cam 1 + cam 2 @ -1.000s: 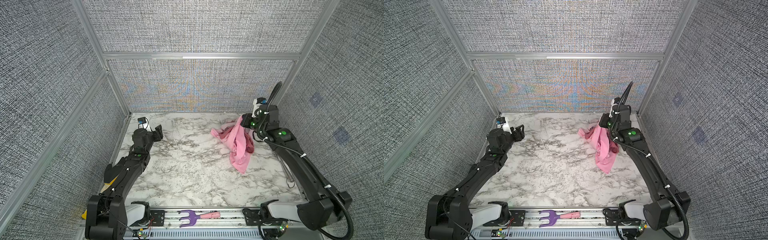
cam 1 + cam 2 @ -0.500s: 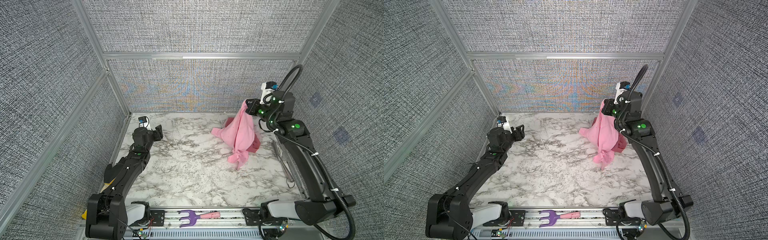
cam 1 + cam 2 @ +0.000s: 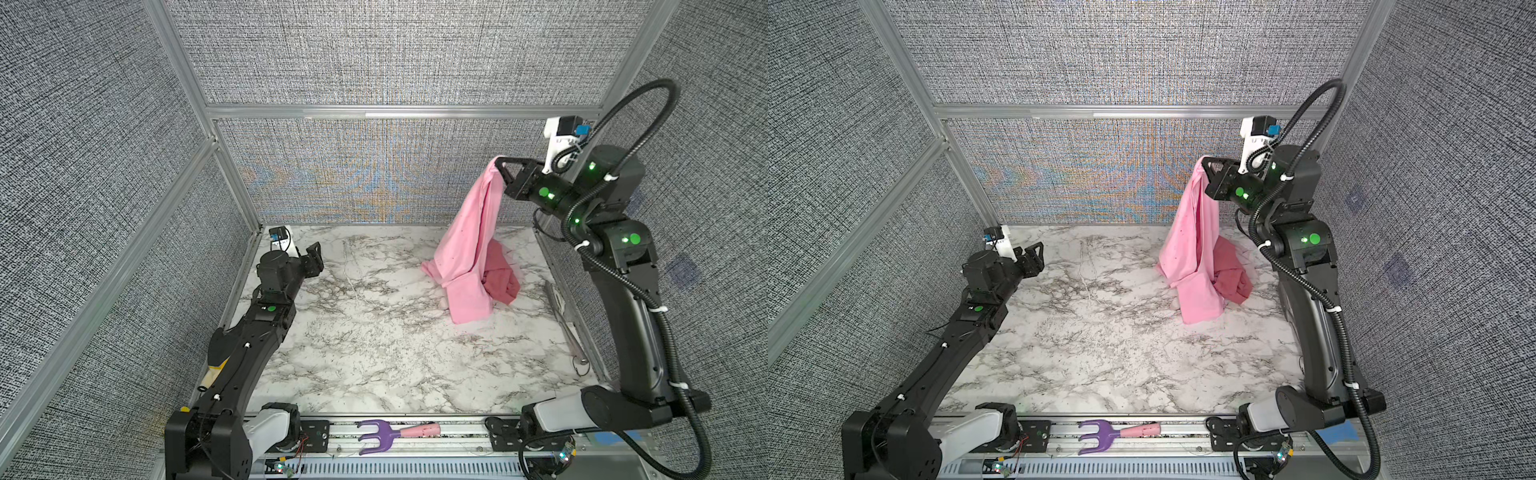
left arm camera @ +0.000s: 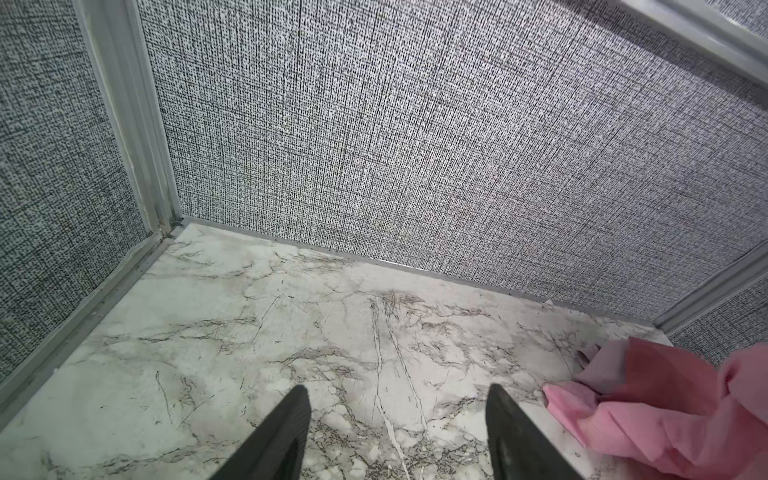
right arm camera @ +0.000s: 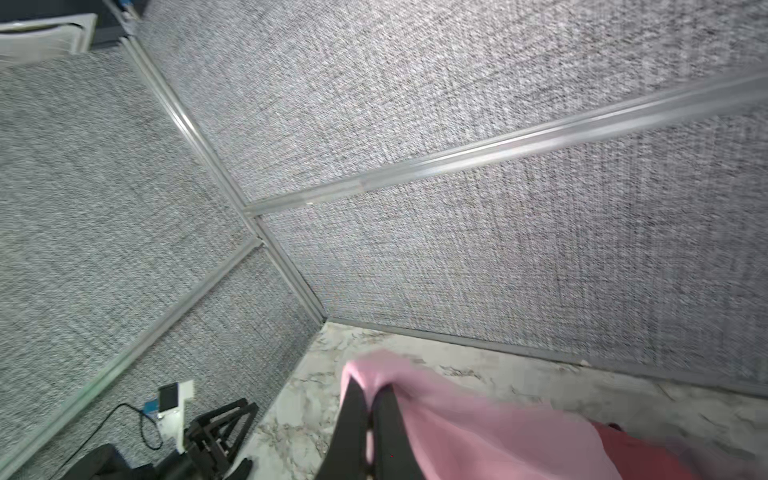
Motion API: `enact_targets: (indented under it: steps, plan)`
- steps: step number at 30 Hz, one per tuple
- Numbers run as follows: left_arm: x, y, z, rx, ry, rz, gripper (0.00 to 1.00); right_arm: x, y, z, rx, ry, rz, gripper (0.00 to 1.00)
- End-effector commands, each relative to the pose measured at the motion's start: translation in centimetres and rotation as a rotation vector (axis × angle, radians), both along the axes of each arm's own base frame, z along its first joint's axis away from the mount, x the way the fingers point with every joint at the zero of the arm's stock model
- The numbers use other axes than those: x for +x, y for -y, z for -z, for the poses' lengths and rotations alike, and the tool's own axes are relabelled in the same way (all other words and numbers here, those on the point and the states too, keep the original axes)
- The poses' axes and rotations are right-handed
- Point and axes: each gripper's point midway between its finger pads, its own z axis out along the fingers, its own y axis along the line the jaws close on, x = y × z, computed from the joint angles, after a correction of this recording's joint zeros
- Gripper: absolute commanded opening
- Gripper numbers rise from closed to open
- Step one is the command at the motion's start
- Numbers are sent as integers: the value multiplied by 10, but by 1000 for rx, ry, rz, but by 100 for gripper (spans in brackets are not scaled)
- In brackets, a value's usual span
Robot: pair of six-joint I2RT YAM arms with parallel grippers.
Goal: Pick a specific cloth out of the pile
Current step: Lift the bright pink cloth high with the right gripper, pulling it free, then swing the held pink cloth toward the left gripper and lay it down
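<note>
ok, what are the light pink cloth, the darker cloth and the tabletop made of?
Light pink cloth: thin matte fabric, possibly cotton; hangs in soft folds. Darker cloth: similar matte fabric, crumpled. Tabletop: marble-look surface, grey veins on white; perhaps a printed laminate, can't tell.

Two cloths there: light pink cloth point(image 3: 469, 249), rose-red cloth point(image 3: 505, 282). Two arms: left arm point(image 3: 253, 336), right arm point(image 3: 636, 332). One purple rake point(image 3: 374, 434), one metal utensil point(image 3: 566, 324).

Marble tabletop point(image 3: 374, 353); rose-red cloth point(image 3: 503, 282) heaped back right; pink cloth point(image 3: 467, 257) hem touching.
</note>
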Motion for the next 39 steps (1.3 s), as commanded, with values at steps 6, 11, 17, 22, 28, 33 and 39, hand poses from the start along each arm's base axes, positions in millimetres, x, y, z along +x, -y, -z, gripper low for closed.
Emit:
enact_targets:
  steps: [6, 11, 17, 22, 28, 33, 39]
  plan:
    - [-16, -13, -25, -1, -20, -64, 69, -40, -71, -57, 47, 112, -338, 0]
    - [-27, -18, -39, 6, -2, -83, 69, -55, -95, -74, 106, 148, -470, 0]
    - [-38, -25, -52, 14, 10, -109, 69, -65, -122, -79, 133, 170, -562, 0]
    - [-48, -28, -62, 12, 31, -121, 69, -65, -152, -78, 179, 165, -659, 0]
    - [-60, -33, -69, 26, 40, -137, 69, -62, -193, -67, 195, 166, -730, 0]
    - [-70, -40, -74, 44, 40, -165, 69, -49, -231, -48, 208, 163, -760, 0]
    - [-86, -45, -82, 63, 43, -180, 69, -27, -283, -1, 188, 92, -788, 0]
